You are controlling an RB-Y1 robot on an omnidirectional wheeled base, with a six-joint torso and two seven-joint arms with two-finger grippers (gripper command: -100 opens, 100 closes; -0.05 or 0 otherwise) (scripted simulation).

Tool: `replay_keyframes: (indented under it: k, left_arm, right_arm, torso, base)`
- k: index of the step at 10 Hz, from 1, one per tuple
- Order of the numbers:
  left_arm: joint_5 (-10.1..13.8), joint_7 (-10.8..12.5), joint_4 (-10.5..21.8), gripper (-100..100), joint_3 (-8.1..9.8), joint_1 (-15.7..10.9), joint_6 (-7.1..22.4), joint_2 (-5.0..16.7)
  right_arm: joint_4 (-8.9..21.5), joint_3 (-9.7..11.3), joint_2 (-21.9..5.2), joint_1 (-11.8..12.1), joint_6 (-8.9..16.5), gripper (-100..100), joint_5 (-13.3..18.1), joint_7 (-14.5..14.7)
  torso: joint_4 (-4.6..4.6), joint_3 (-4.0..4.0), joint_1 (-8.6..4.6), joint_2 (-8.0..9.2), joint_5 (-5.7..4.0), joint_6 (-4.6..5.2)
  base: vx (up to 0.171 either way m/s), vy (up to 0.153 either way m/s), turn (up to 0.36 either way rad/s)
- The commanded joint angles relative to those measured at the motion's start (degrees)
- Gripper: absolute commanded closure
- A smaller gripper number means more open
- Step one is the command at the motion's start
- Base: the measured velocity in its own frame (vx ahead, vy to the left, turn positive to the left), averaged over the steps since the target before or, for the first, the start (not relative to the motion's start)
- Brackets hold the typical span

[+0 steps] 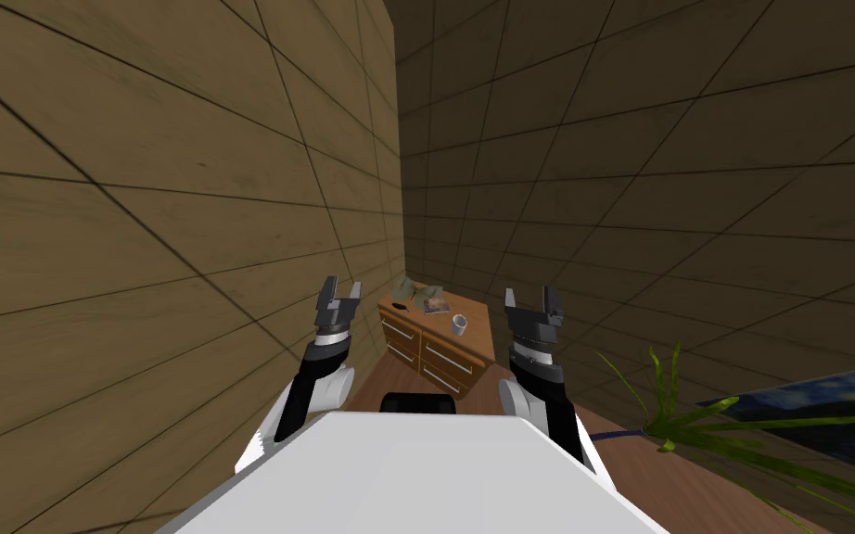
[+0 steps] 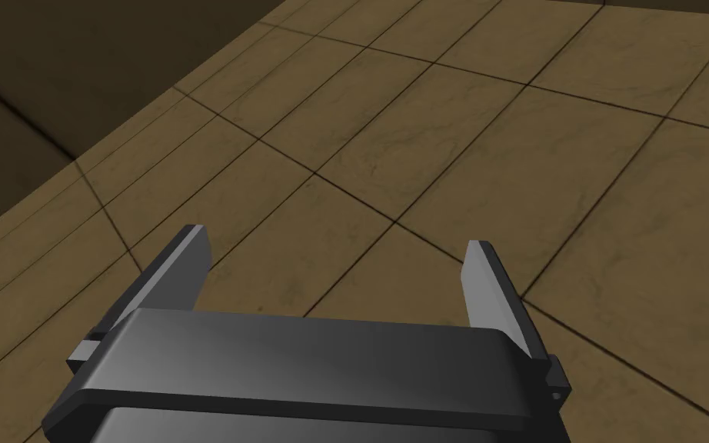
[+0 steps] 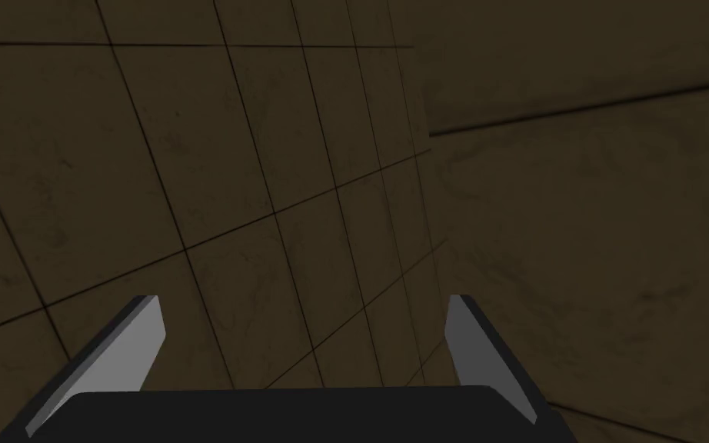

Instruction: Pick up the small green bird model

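Centre of the frame: a wooden chest of drawers (image 1: 421, 348) in the corner of the tiled walls. All four drawer fronts are closed, so whatever is inside is hidden. On its top, toward the front edge, a white mug (image 1: 459, 324) stands upright, too small to tell what it holds. Behind it lies a flat book or magazine (image 1: 435, 303), and just left of that a small dark item (image 1: 400, 306) I cannot identify. The small green bird model (image 1: 413, 286) sits at the far back of the top, nearest the wall corner. It reads as a dull greenish lump, its shape hard to make out. The left end effector (image 1: 341, 290) is raised left of the chest, fingers spread wide, gripping nothing. The right end effector (image 1: 529, 298) is up on the chest's right, also wide and empty. Lower right, a green plant (image 1: 685, 422) is cut off by the frame edge.
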Motion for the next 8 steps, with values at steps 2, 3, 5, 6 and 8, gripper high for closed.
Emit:
replay_keyframes:
  k: [2, 3, 5, 6, 8]
  left_arm:
    - [0.0, 0.4, 1.2, -100, -0.52, -1.4, 3.0, 2.9]
    - [0.0, 0.7, 1.8, -100, -0.79, -2.0, 4.4, 3.7]
    - [0.0, 1.2, 3.0, -100, -1.48, -3.6, 7.6, 5.0]
    - [0.0, 1.2, 3.0, -100, -1.48, -3.6, 7.9, 5.0]
    - [0.0, 1.9, 4.5, -100, -2.34, -5.5, 11.4, 6.0]
  right_arm:
    - [0.0, 0.0, 0.0, 0.0, 0.0, 0, 0.0, 0.0]
    - [0.0, 0.0, 0.0, 0.0, 0.0, 0, 0.0, 0.0]
    - [0.0, 0.0, 0.0, 0.0, 0.0, 0, 0.0, 0.0]
    - [0.0, 0.0, 0.0, 0.0, 0.0, 0, 0.0, 0.0]
    - [0.0, 0.0, 0.0, 0.0, 0.0, 0, 0.0, 0.0]
  torso:
    - [0.0, 0.01, -0.03, 0.01, 0.0, 0.01]
    - [0.01, 0.02, -0.03, 0.03, -0.01, 0.01]
    - [0.01, 0.03, -0.06, 0.05, -0.01, 0.01]
    - [0.01, 0.02, -0.07, 0.04, -0.02, 0.01]
    - [0.01, 0.02, -0.07, 0.04, -0.02, 0.01]
  base:
    - [-0.012, -0.012, -0.045]
    - [-0.014, -0.012, -0.04]
    - [-0.015, -0.02, -0.052]
    - [-0.012, -0.019, -0.016]
    - [-0.012, -0.025, -0.051]
